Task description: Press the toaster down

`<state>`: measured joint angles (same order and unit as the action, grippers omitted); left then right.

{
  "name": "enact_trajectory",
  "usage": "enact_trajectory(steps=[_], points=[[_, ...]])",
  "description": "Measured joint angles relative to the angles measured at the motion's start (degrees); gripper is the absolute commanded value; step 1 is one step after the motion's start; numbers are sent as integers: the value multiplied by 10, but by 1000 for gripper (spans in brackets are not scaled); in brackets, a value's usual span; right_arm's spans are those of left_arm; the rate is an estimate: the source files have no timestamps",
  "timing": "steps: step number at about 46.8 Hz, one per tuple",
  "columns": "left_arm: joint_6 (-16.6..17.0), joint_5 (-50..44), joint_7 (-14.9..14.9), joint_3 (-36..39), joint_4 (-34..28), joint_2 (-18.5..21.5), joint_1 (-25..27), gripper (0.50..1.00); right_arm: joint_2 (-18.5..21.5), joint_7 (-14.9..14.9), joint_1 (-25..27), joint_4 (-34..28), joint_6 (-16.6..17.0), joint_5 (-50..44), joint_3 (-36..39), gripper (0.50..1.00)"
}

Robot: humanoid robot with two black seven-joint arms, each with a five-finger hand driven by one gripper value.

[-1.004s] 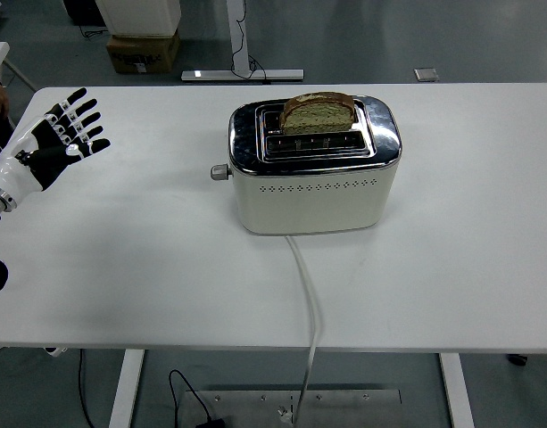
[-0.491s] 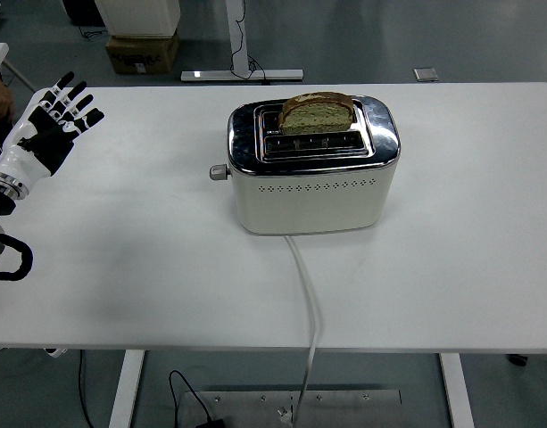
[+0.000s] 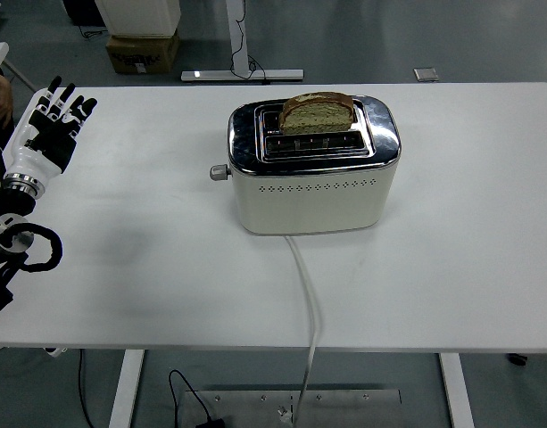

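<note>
I am seeing the toaster (image 3: 313, 175) standing near the middle of the white table (image 3: 469, 259), a little toward the far side. It is cream on the sides and shiny metal on the top. One slice of bread (image 3: 318, 113) is sticking up out of the far slot, and the near slot is showing only its wire rack. The small grey lever (image 3: 219, 172) is sitting on the left end of the toaster, high up near the metal top. A white cable (image 3: 309, 312) is running from the front of the toaster toward me and is dropping over the near edge of the table.

The left hand (image 3: 52, 127) is hanging over the far left part of the table, well apart from the toaster. Its fingers are spread and pointing up and away, and it is holding nothing. The black arm behind it is coming in from the left edge.

Beyond the table, a cardboard box (image 3: 143, 52) is lying on the grey floor.
</note>
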<state>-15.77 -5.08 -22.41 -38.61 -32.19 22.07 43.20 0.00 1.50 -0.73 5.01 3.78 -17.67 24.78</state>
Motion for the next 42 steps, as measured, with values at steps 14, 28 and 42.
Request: enact_trajectory(steps=[14, 28, 42], points=[[7, -18, 0, -10, 45, -45, 8, 1000, 0, 0, 0, 0, 0, 0, 0, 998], [3, -23, 1, -18, 45, -59, 23, 1000, 0, 0, 0, 0, 0, 0, 0, 998], [2, -23, 1, -17, 46, -61, 30, 1000, 0, 0, 0, 0, 0, 0, 0, 998]])
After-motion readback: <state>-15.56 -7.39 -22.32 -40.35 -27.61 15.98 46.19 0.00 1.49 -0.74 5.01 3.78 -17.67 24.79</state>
